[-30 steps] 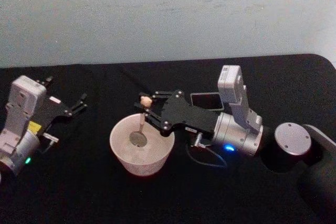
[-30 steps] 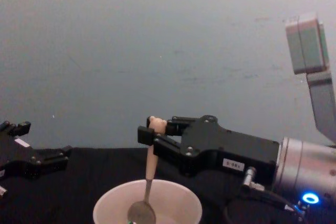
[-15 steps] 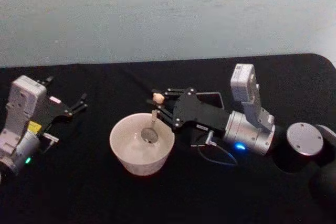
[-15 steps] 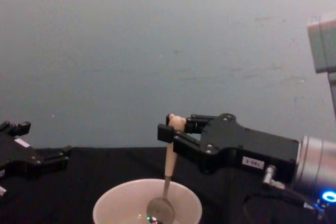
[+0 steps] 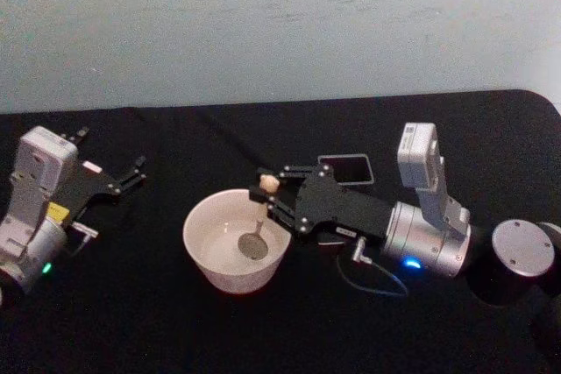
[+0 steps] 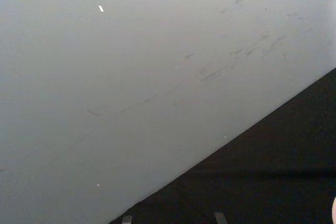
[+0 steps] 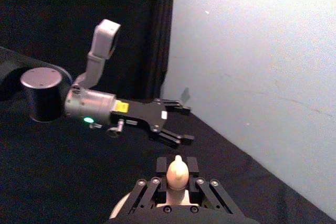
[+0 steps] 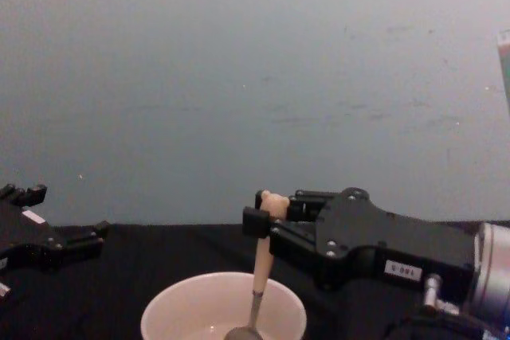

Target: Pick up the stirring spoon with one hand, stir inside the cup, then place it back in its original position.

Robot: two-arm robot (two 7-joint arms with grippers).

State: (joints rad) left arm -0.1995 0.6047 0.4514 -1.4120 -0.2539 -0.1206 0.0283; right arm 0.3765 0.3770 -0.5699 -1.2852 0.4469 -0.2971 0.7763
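Moved: stirring spoon [image 5: 252, 243], rightward within cup [image 5: 198, 216]
Right tool [image 5: 270, 188]: clamped on stirring spoon's handle
Left tool [image 5: 112, 153]: fingers apart, counter's [image 5: 131, 304] left edge

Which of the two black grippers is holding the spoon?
The right gripper: it is shut on the stirring spoon, whose bowl is in the cup; the left gripper sits open and empty, apart.

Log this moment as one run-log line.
right gripper: shut on stirring spoon | spoon bowl: inside cup | left gripper: open, idle at left | holder: behind right gripper
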